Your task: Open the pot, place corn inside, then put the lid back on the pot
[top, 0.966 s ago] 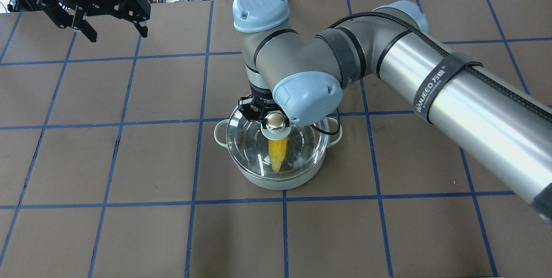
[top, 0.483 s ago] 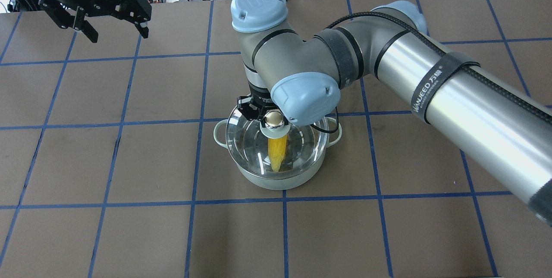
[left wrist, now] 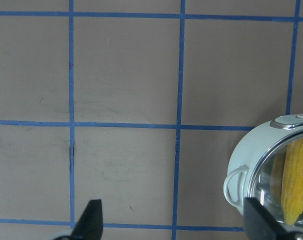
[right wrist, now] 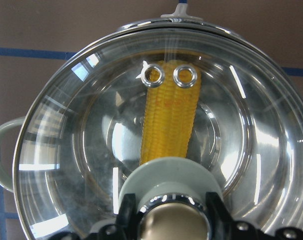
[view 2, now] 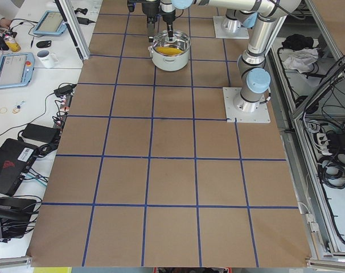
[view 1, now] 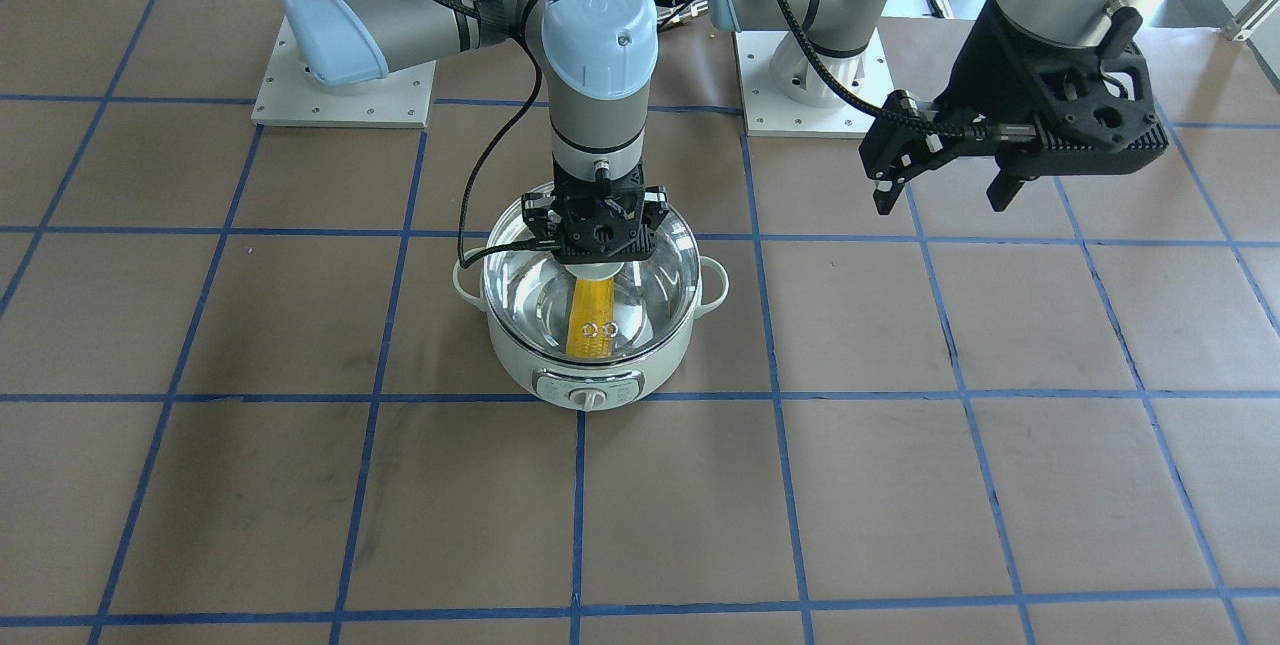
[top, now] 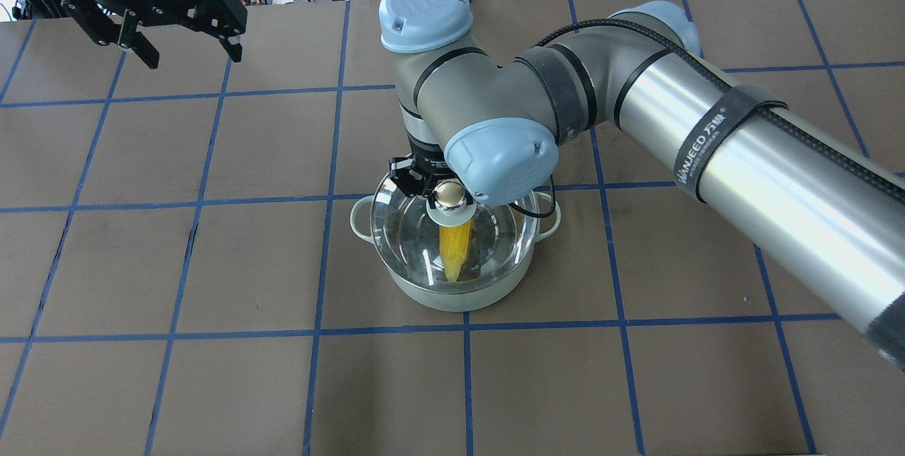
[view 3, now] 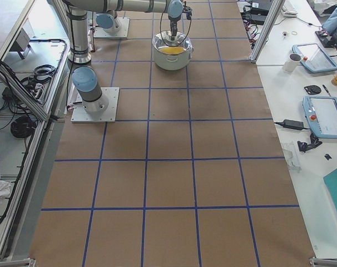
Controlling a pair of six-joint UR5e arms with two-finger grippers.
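Observation:
The pale mint-green pot stands mid-table, its control dial facing away from the robot. The yellow corn lies inside it, also seen through the glass in the right wrist view. The clear glass lid covers the pot's mouth, level with the rim. My right gripper points straight down and is shut on the lid's knob, with fingers on both sides. My left gripper is open and empty, raised well to the far left of the pot.
The table is brown paper with a blue tape grid. The two arm bases stand at the robot's side of the table. A bench with tablets and cables runs along the table's side opposite the arm bases.
My right arm, with the lid's knob in its gripper, has not moved. The left arm has stayed where it was.

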